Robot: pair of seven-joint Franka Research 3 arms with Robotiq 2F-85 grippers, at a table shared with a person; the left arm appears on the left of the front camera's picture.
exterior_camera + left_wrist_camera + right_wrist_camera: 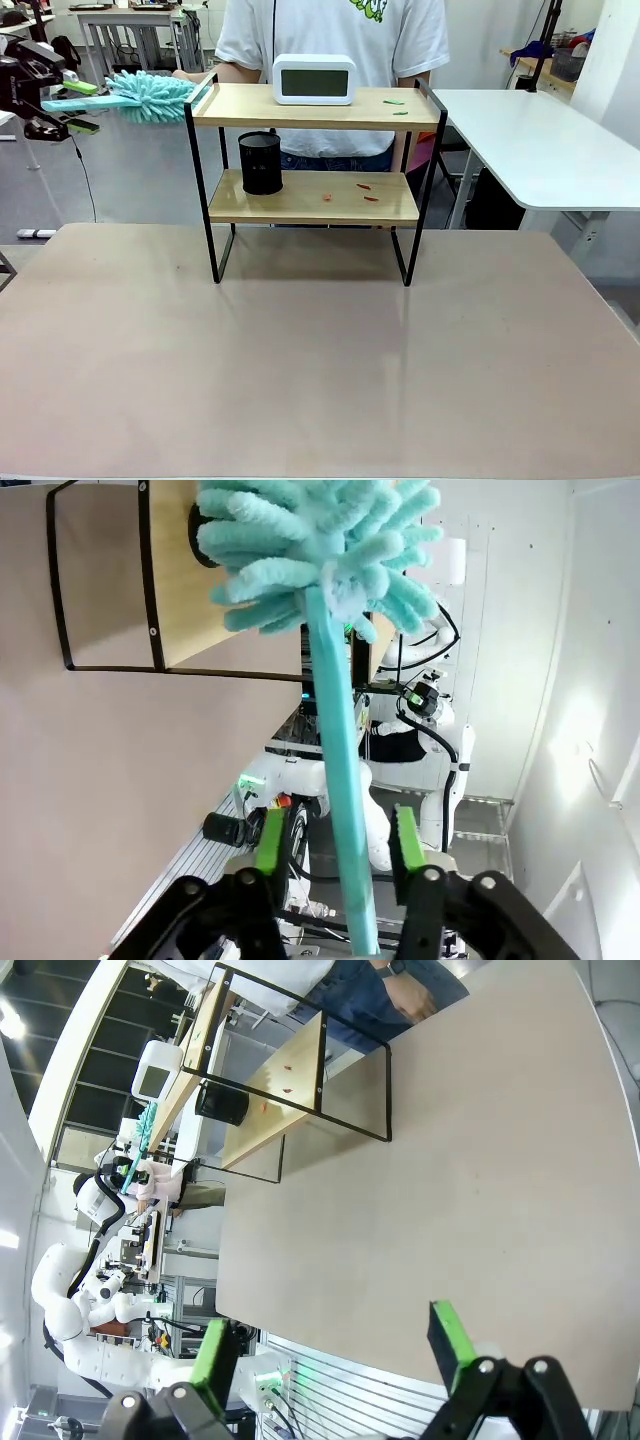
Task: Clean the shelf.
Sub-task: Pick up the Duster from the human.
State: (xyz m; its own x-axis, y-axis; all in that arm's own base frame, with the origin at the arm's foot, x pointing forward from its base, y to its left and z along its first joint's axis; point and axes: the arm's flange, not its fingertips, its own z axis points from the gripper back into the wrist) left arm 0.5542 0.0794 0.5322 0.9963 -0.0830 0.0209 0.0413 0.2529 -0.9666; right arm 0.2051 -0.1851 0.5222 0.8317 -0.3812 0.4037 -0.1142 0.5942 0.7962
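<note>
The left gripper (pixel 337 845) is clenched on a turquoise fluffy duster (pixel 150 95) at the two-tier wooden shelf (pixel 240 105)'s left edge; the right gripper (pixel 335 1345) is released. Green scraps (pixel 394 101) and red scraps (pixel 365 187) lie unswept, so cleaning looks barely begun.

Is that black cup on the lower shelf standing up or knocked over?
Upright: the black cup stands on its base on the lower board of the shelf, open rim facing up.

Noted white rectangular plastic digital clock (pixel 314 80), display facing front, above and just right of black cylindrical mesh cup (pixel 261 163). Logged large beige tabletop (pixel 300 380) in foreground; white rounded-corner table (pixel 545 140) at far right.
</note>
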